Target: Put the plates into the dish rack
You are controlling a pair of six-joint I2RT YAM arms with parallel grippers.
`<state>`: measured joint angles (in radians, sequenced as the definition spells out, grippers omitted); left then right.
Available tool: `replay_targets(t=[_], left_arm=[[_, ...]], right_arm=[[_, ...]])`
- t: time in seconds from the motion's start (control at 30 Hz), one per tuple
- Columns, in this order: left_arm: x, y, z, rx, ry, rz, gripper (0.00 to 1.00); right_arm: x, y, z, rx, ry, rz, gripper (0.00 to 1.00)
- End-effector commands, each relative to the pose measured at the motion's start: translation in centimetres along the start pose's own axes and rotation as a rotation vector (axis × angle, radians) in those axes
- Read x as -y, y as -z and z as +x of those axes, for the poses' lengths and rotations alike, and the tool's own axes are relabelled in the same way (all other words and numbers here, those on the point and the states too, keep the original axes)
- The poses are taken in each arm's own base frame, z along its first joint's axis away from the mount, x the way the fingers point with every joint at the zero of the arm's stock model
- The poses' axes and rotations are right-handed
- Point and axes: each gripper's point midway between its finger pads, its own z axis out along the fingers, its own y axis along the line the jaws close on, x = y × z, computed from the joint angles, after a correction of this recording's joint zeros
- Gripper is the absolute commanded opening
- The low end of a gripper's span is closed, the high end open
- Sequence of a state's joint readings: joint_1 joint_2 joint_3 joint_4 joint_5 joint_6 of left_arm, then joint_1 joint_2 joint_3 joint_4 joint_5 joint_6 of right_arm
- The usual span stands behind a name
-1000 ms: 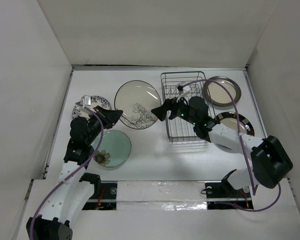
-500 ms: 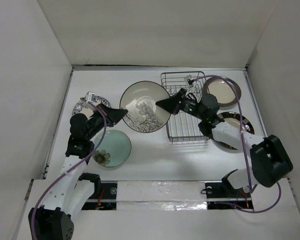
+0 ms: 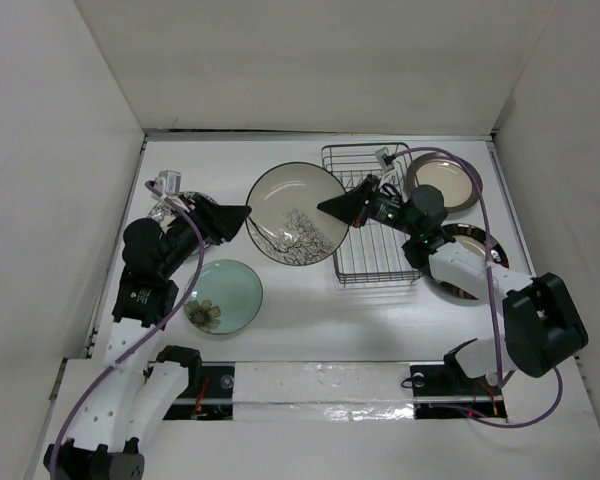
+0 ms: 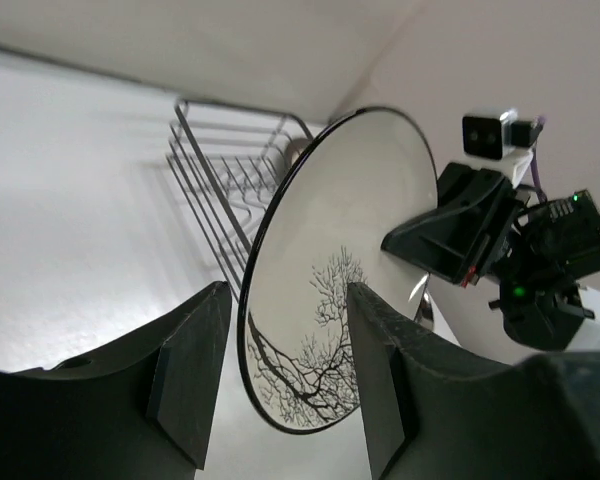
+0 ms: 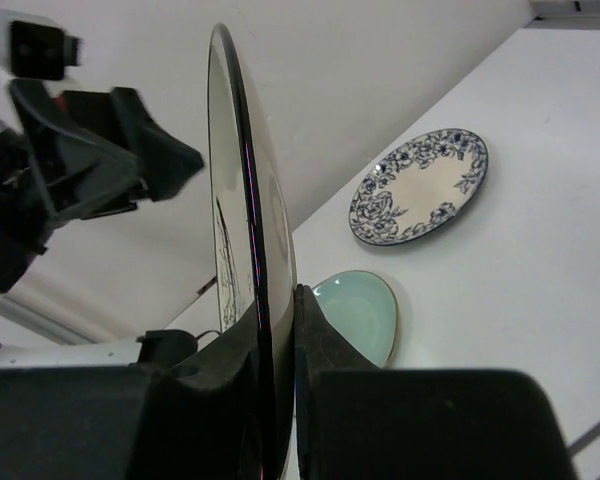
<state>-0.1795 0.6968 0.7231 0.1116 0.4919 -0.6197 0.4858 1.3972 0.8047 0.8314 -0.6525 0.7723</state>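
R claw [image 5: 270,330] clenched on rim of tree-print plate [image 3: 295,210], pinching the rack-side edge. Its wrist cam shows the plate edge-on betw. the two pads, near upright. Plate is off the table [image 3: 310,325], in the air betw. the two arms, just left of dish rack [image 3: 365,258].

L claw [image 3: 240,214] spread wide at the plate's opposite rim. Its wrist cam has the plate's lower part betw. the jaws. Contact: can't tell; not gripping as far as I see.

No plate seen standing in rack. Flat on table:
- pale green plate [image 3: 223,296], near L arm [image 3: 145,280]
- patterned plate [image 5: 420,187], far left
- two beige plates right of rack: far one [image 3: 442,183], near one [image 3: 472,250] partly under R arm [image 3: 460,272]

Judgement: step in hand = carry plate 1 across and seat it in a slot. Task early, 0 of 5 in.

To do it well:
- Hold plate vertical, rim lined up w/ a gap betw. prongs.
- Lower till bottom rim rests on base wires, then let go.
- One-edge pinch prob. lets the plate swing or slip, so go slow.
- L claw should either steady the far rim or clear out of the path.
- Pick an end slot so the other four fit.

Risk: rim clips prong tops and rack, likely light, slides.
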Motion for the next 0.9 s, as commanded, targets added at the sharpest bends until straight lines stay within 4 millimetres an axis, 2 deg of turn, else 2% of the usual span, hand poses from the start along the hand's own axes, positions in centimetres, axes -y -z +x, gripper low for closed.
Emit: replay_targets(t=[0.0,0.1,0.13,0.2,0.23,0.27,0.3,0.33,0.37,0.4,0.43,0.47,0.53,0.57,0.6,0.67,0.77,0.8,0.83,0.87], left_arm=[[1.1,1.7,-4.9,0.169,-0.172,-0.065,0.46],[0.4,2.7,-5.9,0.221,-0.221,-0.153,0.48],[0.1,3.0,-5.9,0.235,-0.228,-0.175,0.48],[-0.3,4.6,-7.0,0.323,-0.256,-0.217,0.47],[-0.9,4.8,-6.5,0.330,-0.259,-0.229,0.46],[-0.6,5.4,-6.9,0.364,-0.268,-0.227,0.44],[-0.9,5.6,-6.9,0.373,-0.273,-0.243,0.43],[-1.1,5.5,-6.4,0.362,-0.283,-0.246,0.43],[-1.2,5.3,-6.1,0.352,-0.285,-0.242,0.39],[-1.3,5.2,-5.8,0.344,-0.290,-0.241,0.38],[-1.5,5.1,-5.5,0.336,-0.292,-0.240,0.36],[-1.6,4.8,-5.4,0.329,-0.293,-0.239,0.34],[-1.9,4.6,-5.2,0.315,-0.296,-0.245,0.29],[-1.7,4.6,-5.1,0.312,-0.298,-0.236,0.24],[-1.4,4.7,-5.0,0.310,-0.300,-0.225,0.21],[-1.3,5.0,-5.4,0.327,-0.305,-0.231,0.12],[-1.8,4.9,-5.2,0.320,-0.302,-0.248,0.10],[-1.6,4.9,-5.2,0.321,-0.302,-0.242,0.10],[-1.5,5.0,-5.2,0.325,-0.301,-0.238,0.10],[-1.7,4.9,-5.2,0.322,-0.301,-0.243,0.10]], right_arm=[[-2.8,0.7,-5.2,0.132,0.044,-0.051,0.00],[-1.9,1.4,-7.0,0.177,0.050,0.012,0.00],[-1.2,1.8,-8.3,0.214,0.064,0.052,0.00],[0.2,2.7,-9.5,0.239,0.068,0.137,0.00],[0.9,3.3,-10.9,0.286,0.082,0.191,0.00],[1.7,4.1,-12.2,0.323,0.097,0.245,0.00],[3.0,4.5,-12.1,0.313,0.120,0.330,0.00],[4.2,5.7,-14.1,0.393,0.158,0.452,0.00],[3.9,5.8,-15.6,0.427,0.194,0.510,0.00],[5.1,6.5,-15.6,0.412,0.241,0.611,0.00],[6.0,8.0,-17.1,0.486,0.266,0.730,0.00],[5.9,8.5,-18.5,0.519,0.292,0.772,0.00],[6.8,9.3,-19.0,0.530,0.334,0.882,0.00],[7.6,9.2,-18.9,0.517,0.345,0.923,0.00],[7.4,8.9,-19.4,0.510,0.378,0.946,0.00],[8.7,9.4,-19.5,0.511,0.403,1.051,0.00],[9.3,9.4,-20.1,0.489,0.450,1.134,0.00],[10.5,9.2,-19.5,0.441,0.459,1.169,0.00],[9.9,8.6,-19.9,0.448,0.470,1.175,0.00],[10.3,8.7,-19.9,0.438,0.480,1.201,0.00]])
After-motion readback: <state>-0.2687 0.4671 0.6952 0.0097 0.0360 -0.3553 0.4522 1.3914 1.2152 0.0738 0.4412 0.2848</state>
